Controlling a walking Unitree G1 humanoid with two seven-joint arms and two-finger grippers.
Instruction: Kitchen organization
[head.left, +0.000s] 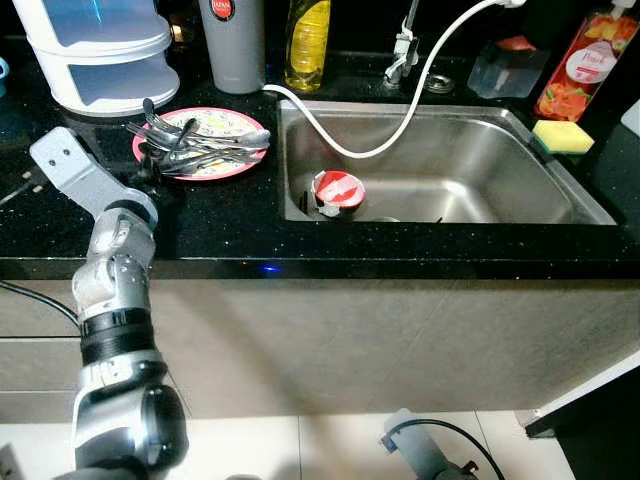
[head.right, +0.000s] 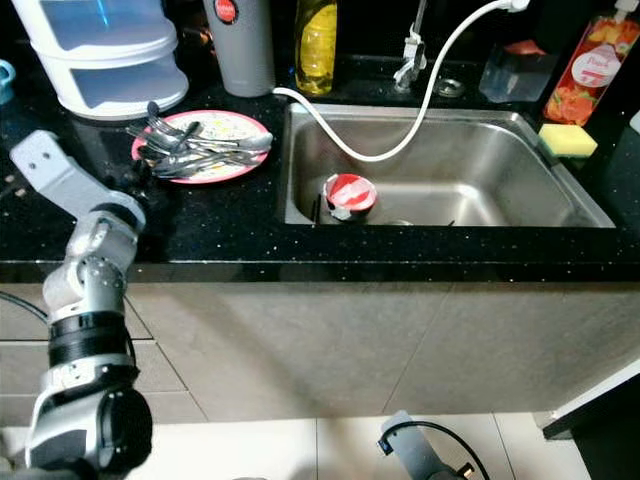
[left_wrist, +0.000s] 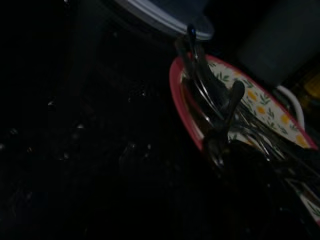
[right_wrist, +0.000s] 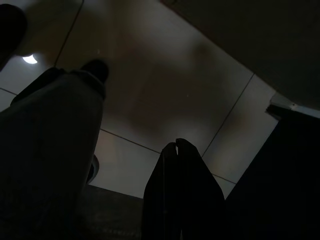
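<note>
Right end effector (right_wrist: 176, 145): hangs low over the floor tiles, my fingers pressed together.
Left end effector (head.left: 150, 170): at the plate's near-left rim; I cannot tell its opening.
Plate (head.left: 225, 122): pink-rimmed, piled with cutlery (head.left: 205, 150), near the bench's back-left.
Sink (head.left: 480, 160): holds a red-lidded cup (head.left: 338, 190).

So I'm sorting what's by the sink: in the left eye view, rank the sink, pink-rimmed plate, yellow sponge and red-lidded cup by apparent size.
1. Sink
2. Pink-rimmed plate
3. Red-lidded cup and yellow sponge: too alike to rank.
</note>
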